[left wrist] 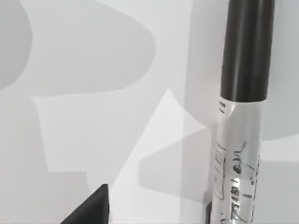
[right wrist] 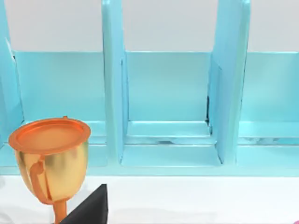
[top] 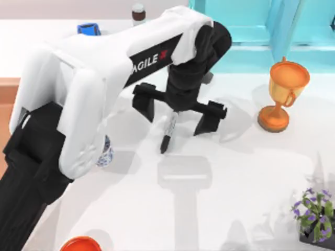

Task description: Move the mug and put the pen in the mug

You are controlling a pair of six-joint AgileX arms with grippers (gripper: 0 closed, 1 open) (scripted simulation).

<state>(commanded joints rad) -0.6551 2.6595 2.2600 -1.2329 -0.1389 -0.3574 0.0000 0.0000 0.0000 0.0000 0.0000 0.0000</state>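
Note:
The pen (top: 168, 132), a slim black marker with a pale label band, lies on the white table near the middle. My left gripper (top: 176, 118) hovers right over it, open, one finger on each side of the barrel and well apart from it. In the left wrist view the pen (left wrist: 242, 116) runs close along one side, black cap end and printed band both showing. The mug (top: 106, 154), white with a blue pattern, peeks out from under my left arm, to the left of the pen; most of it is hidden. My right arm is parked off to the right.
An orange trophy cup (top: 285, 89) stands at the right, in front of a turquoise shelf (right wrist: 168, 112). An orange-red bowl (top: 80, 244) sits at the front edge, a potted plant (top: 315, 212) at the front right, and a bottle (top: 138, 13) plus a blue object (top: 89, 29) at the back.

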